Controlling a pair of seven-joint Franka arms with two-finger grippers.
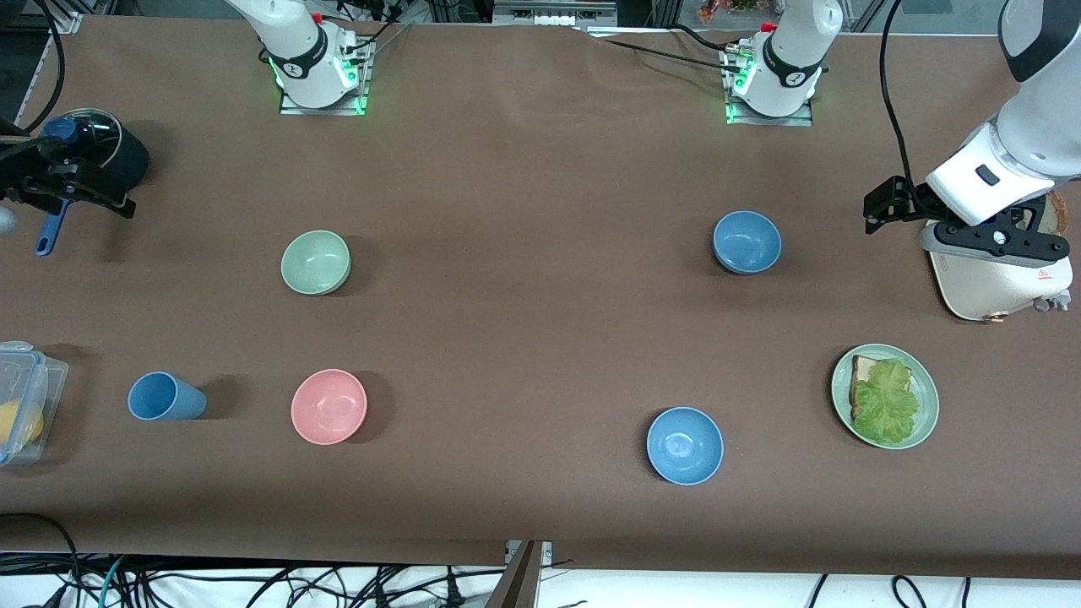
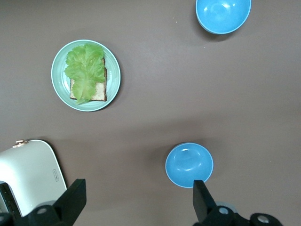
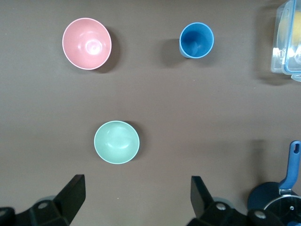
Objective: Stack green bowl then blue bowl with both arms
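The pale green bowl [image 1: 315, 262] sits upright toward the right arm's end of the table and also shows in the right wrist view [image 3: 116, 141]. The muted blue bowl [image 1: 746, 241] sits toward the left arm's end and also shows in the left wrist view [image 2: 189, 165]. My left gripper [image 1: 988, 241] [image 2: 138, 193] hangs open and empty, high over the table between the blue bowl and a white appliance. My right gripper [image 1: 72, 190] [image 3: 137, 188] hangs open and empty, high over the table beside a dark pot, apart from the green bowl.
A pink bowl [image 1: 328, 406] and a blue cup [image 1: 165, 397] stand nearer the camera than the green bowl. A brighter blue bowl [image 1: 685, 445], a green plate [image 1: 927, 397] with bread and lettuce, a white appliance [image 1: 992, 283], a lidded pot [image 1: 93, 143] and a clear plastic box [image 1: 25, 397] stand around.
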